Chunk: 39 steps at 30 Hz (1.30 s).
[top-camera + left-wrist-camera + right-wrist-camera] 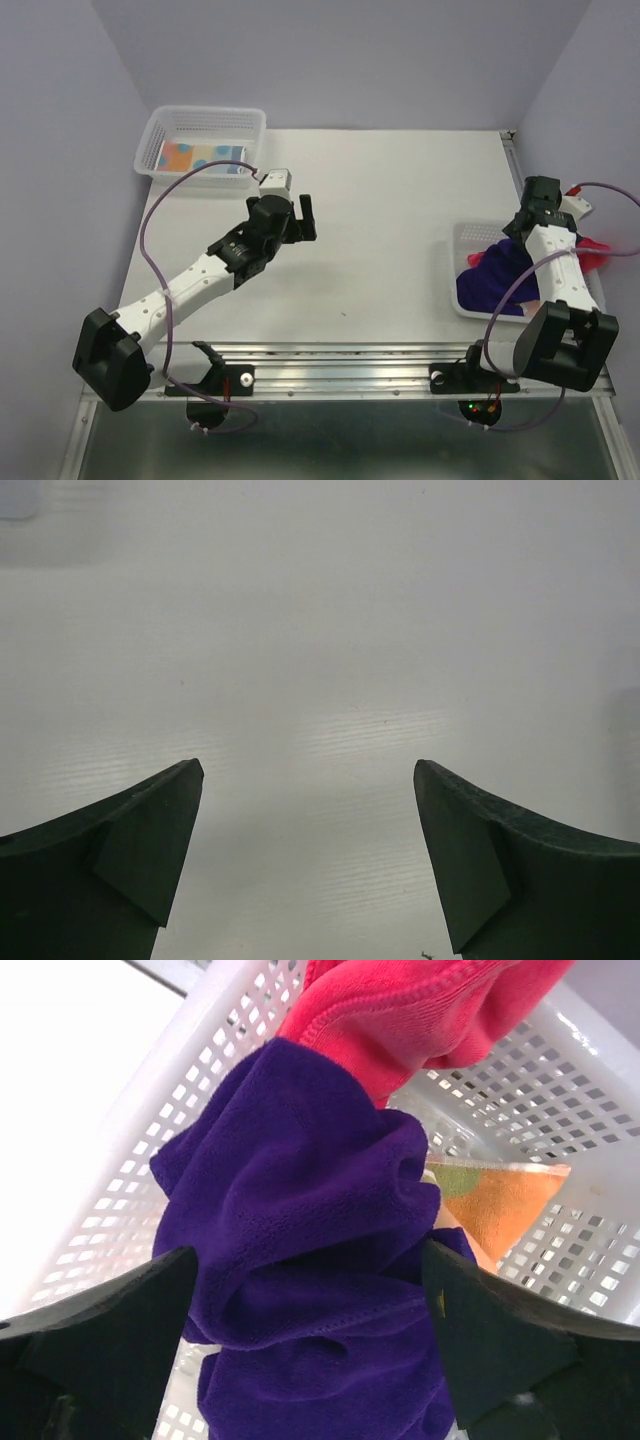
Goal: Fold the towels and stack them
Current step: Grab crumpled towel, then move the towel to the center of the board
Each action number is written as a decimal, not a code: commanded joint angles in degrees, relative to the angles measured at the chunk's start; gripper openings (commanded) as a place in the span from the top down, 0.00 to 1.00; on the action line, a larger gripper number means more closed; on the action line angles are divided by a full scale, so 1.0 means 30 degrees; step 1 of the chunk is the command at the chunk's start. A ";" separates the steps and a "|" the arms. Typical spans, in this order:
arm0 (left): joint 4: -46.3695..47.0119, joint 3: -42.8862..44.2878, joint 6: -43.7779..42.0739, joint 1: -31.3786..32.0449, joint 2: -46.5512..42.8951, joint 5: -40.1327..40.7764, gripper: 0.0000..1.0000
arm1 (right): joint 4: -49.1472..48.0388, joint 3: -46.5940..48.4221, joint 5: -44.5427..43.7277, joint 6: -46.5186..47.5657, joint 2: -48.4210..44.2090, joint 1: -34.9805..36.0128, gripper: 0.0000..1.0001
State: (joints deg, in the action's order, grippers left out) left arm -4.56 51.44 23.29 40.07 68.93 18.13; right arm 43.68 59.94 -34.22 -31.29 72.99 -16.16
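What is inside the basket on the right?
It holds a purple towel, a pink towel and a corner of a patterned towel; anything underneath is covered.

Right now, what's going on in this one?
The right gripper hangs open over the right basket, straddling the crumpled purple towel; nothing is gripped yet. A pink towel and an orange patterned towel lie in that basket too. The left gripper is open and empty above the table. A folded patterned towel lies in the far-left basket.
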 commanded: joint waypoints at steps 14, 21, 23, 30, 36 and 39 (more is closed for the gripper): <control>-0.0210 -0.0740 0.0557 0.0089 -0.2466 0.2100 0.01 | -0.1933 -0.0385 0.0973 0.0084 -0.2296 -0.0501 0.99; -0.0151 -0.1033 0.0703 0.0089 -0.3024 0.2365 0.01 | -0.1113 0.5353 0.5876 0.2570 -0.4087 -0.0472 0.99; -0.0063 -0.1062 0.0733 0.0089 -0.3199 0.2393 0.01 | -0.0909 0.8194 0.7763 0.3131 -0.3356 -0.0472 0.99; -0.0121 -0.1268 0.0995 0.0089 -0.3872 0.2832 0.01 | -0.1637 1.6602 2.2063 0.3342 -0.0228 -0.0472 0.99; -0.0326 -0.1063 0.1581 0.0089 -0.4663 0.3096 0.01 | -0.6405 2.1707 2.9501 -0.1047 0.2183 0.0403 0.99; -0.0882 -0.0770 0.2196 0.0089 -0.4870 0.3506 0.01 | -1.1502 2.0920 3.1030 -0.4680 0.2154 0.1106 0.99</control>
State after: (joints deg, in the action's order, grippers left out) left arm -6.50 47.99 27.38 40.07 56.10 25.71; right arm 30.02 121.25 43.51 -31.70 80.31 -15.31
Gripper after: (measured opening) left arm 0.986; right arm 0.033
